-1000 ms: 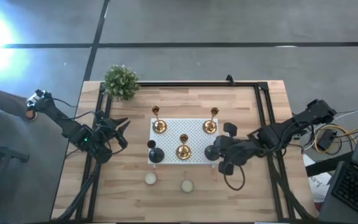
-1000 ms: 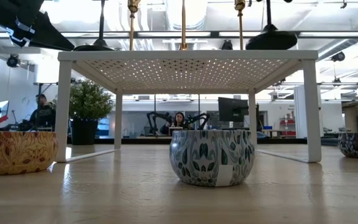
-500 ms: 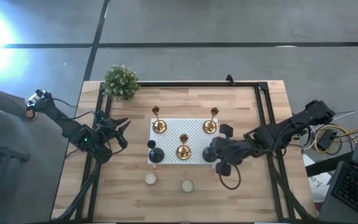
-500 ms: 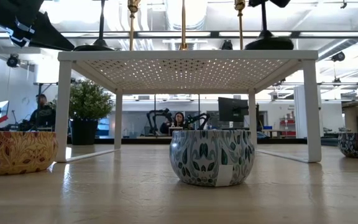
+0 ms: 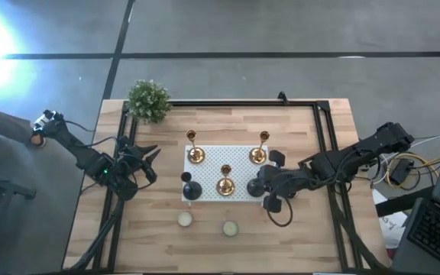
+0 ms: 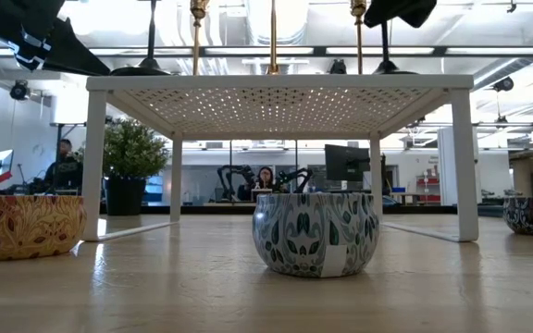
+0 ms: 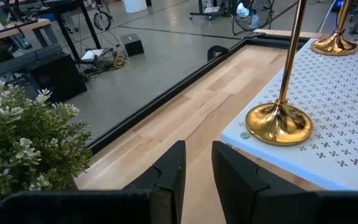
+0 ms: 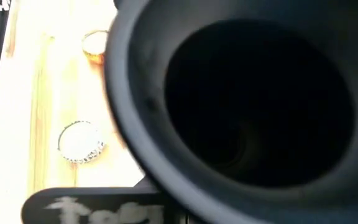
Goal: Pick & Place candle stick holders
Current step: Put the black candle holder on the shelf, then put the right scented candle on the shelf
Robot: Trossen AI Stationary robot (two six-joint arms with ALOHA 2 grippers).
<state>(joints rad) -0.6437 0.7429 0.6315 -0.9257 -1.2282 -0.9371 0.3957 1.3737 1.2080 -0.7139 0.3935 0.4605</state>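
A perforated stand (image 5: 239, 172) sits mid-table. On it, three brass holders (image 5: 195, 155) stand at ten, two and six o'clock, black holders (image 5: 192, 189) at its eight and four o'clock corners. A plant (image 5: 148, 100) lies toward eleven; two tins (image 5: 185, 219) toward six.

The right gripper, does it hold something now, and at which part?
The right gripper holds a black candle stick holder over the white perforated stand, apparently near its top; the exact grip point is hidden.
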